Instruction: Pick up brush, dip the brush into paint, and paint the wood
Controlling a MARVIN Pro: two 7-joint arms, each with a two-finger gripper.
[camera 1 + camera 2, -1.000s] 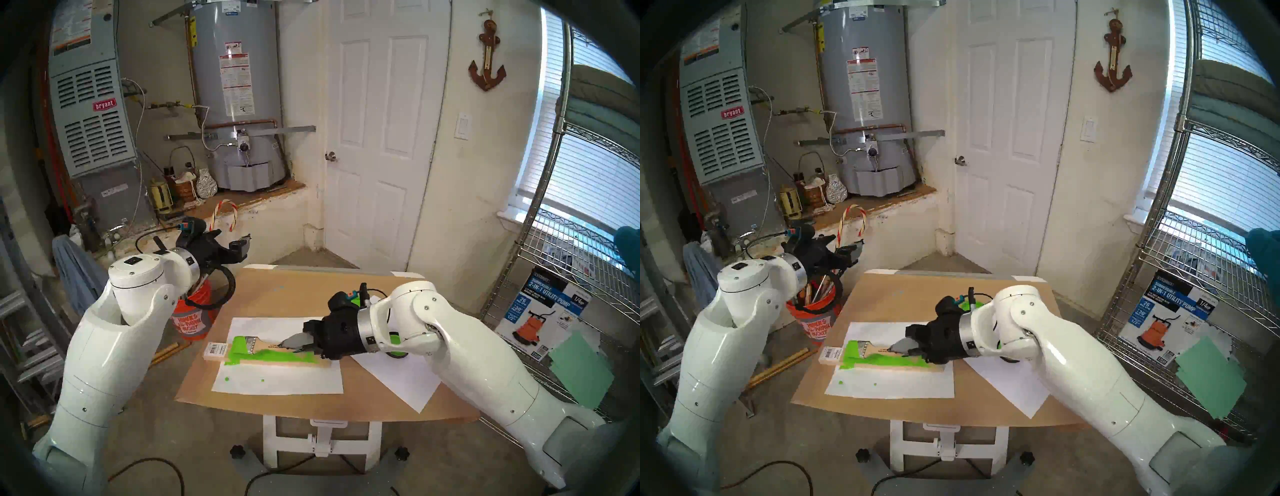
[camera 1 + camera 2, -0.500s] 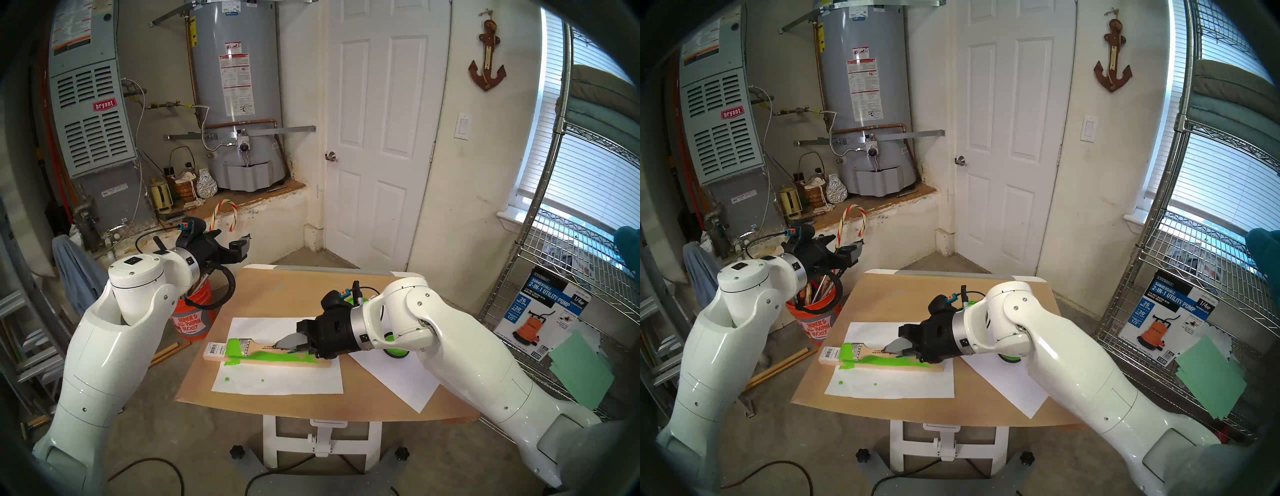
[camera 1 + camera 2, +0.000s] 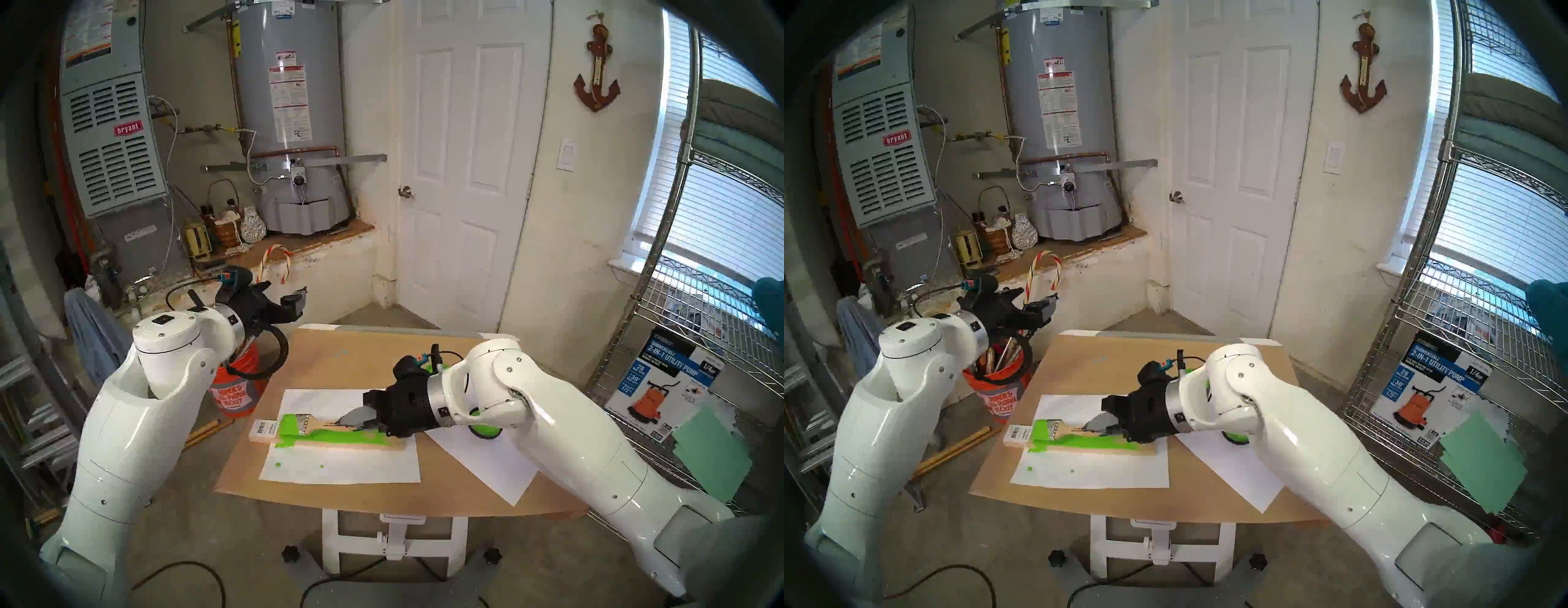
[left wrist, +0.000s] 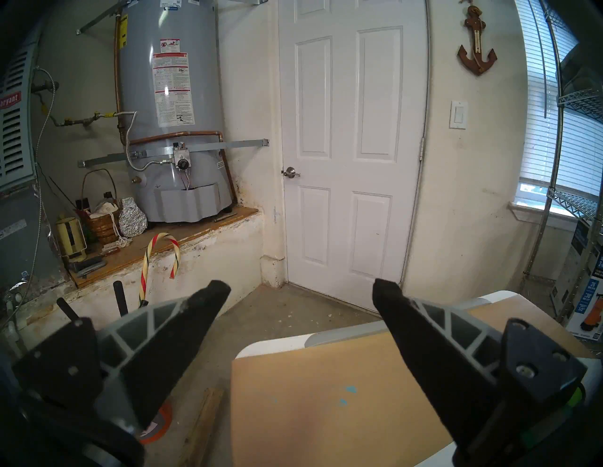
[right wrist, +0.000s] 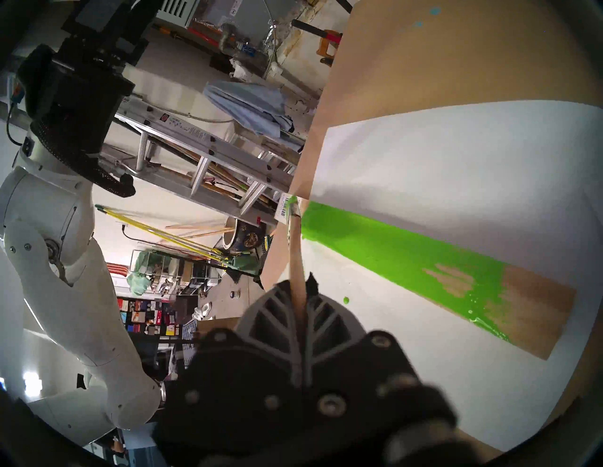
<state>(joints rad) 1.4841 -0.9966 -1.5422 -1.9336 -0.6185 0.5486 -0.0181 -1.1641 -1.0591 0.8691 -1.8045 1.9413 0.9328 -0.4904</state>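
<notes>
R pincer (image 3: 345, 422) clamped on brush (image 3: 316, 423) handle; green bristles rest on wood (image 3: 373, 443) by its barcode-sticker end, twd desk's (image 3: 339, 356) L edge. Paint (image 3: 335, 436) covers most of wood, which lies on white paper (image 3: 339, 467). L pincer (image 4: 301, 290) apart, empty, off desk's far-L corner.

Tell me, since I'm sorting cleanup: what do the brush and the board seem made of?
Brush: pale, seemingly unvarnished wooden handle, shiny metal ferrule, bristles coated in glossy green paint. Board: raw light wood, grain visible at its unpainted end.
</notes>
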